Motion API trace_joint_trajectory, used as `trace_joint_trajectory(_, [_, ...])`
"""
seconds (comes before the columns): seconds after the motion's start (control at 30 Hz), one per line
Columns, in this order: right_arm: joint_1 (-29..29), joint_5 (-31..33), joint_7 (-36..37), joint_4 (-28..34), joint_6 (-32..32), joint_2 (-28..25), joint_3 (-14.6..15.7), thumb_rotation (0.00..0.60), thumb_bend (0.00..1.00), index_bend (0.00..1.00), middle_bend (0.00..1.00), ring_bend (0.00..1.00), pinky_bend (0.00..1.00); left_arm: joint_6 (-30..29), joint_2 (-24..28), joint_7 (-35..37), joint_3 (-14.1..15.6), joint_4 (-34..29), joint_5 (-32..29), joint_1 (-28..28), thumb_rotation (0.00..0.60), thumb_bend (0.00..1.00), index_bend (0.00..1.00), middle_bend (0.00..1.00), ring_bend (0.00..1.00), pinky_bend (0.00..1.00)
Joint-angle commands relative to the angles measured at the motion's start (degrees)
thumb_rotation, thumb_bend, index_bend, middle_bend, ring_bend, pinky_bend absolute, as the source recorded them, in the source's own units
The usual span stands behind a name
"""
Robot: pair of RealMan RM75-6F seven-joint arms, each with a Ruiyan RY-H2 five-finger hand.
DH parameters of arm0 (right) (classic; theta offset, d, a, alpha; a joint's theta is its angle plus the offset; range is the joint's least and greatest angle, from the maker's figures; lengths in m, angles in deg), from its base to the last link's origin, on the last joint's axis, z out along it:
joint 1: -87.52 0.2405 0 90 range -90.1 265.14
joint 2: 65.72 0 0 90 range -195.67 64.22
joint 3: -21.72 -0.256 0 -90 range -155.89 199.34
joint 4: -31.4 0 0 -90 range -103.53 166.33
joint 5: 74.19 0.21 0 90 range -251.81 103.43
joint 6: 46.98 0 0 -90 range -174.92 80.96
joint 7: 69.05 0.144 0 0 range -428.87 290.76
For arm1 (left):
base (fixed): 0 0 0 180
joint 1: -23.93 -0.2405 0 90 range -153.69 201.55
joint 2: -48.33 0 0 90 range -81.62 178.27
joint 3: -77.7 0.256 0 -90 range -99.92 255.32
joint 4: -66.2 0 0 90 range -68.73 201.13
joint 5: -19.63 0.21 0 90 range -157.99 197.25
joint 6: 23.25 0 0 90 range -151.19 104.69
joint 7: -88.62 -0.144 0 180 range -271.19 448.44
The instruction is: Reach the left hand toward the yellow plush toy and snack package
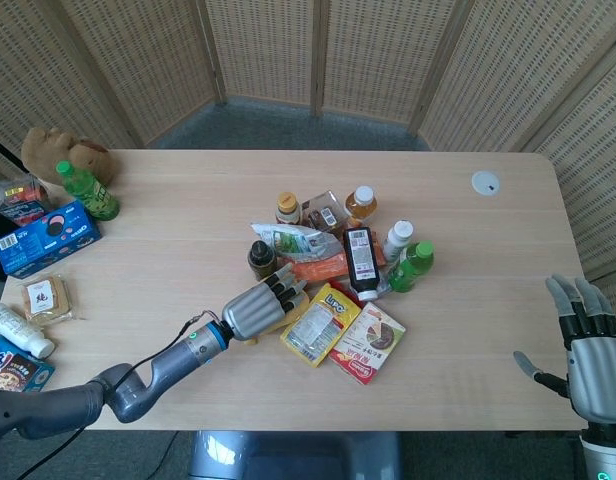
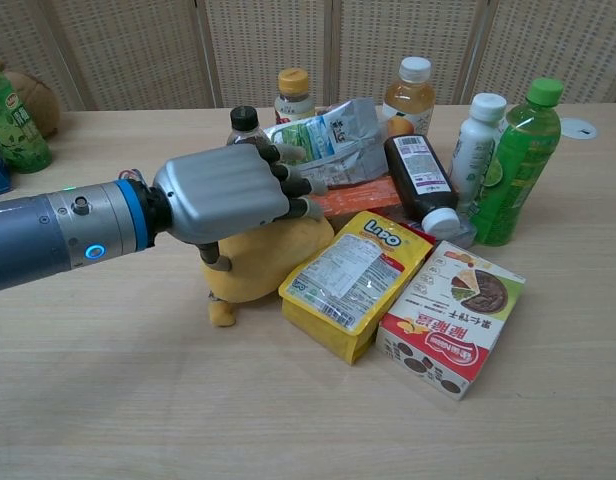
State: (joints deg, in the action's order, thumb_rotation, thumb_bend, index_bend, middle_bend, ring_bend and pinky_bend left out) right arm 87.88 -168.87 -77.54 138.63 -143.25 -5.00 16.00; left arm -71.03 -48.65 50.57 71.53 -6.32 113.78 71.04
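The yellow plush toy (image 2: 260, 264) lies in the middle of the table, its right side against the yellow snack package (image 2: 352, 279). My left hand (image 2: 226, 192) sits over the top of the toy with its fingers stretched toward the pile behind and its thumb hanging down the toy's near side; it grips the toy. From the head view the left hand (image 1: 256, 308) covers most of the toy (image 1: 276, 323), and the snack package (image 1: 315, 325) lies just to its right. My right hand (image 1: 586, 345) hovers open off the table's right edge, fingers up.
A red snack box (image 2: 453, 318) lies right of the yellow package. Behind stand several bottles, a green one (image 2: 518, 165) among them, with a dark bottle (image 2: 420, 180) lying down and a crumpled bag (image 2: 328, 140). At far left are a blue box (image 1: 48, 235) and a brown plush (image 1: 53, 150).
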Motion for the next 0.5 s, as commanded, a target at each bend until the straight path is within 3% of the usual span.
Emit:
trace_joint_trajectory(0.03, [-0.07, -0.49, 0.47, 0.01, -0.14, -0.07, 0.17, 0.600, 0.00, 0.00, 0.00, 0.00, 0.00, -4.25, -1.59, 3.16, 1.73, 1.67, 2.80, -0.01, 0.600, 0.00, 0.93, 0.86, 0.92, 0.97])
trace_joint_trajectory(0.2, [0.09, -0.55, 0.25, -0.48, 0.43, 0.14, 0.38, 0.600, 0.00, 0.00, 0.00, 0.00, 0.00, -8.84, -0.06, 6.26, 2.05, -0.63, 5.03, 0.07, 0.600, 0.00, 0.97, 0.97, 1.00, 1.00])
trace_joint_trajectory(0.5, [0.23, -0.97, -0.55, -0.54, 0.96, 0.61, 0.74, 0.600, 0.00, 0.00, 0.00, 0.00, 0.00, -11.64, 8.42, 4.31, -0.64, -11.80, 3.01, -0.54, 0.600, 0.00, 0.98, 0.98, 1.00, 1.00])
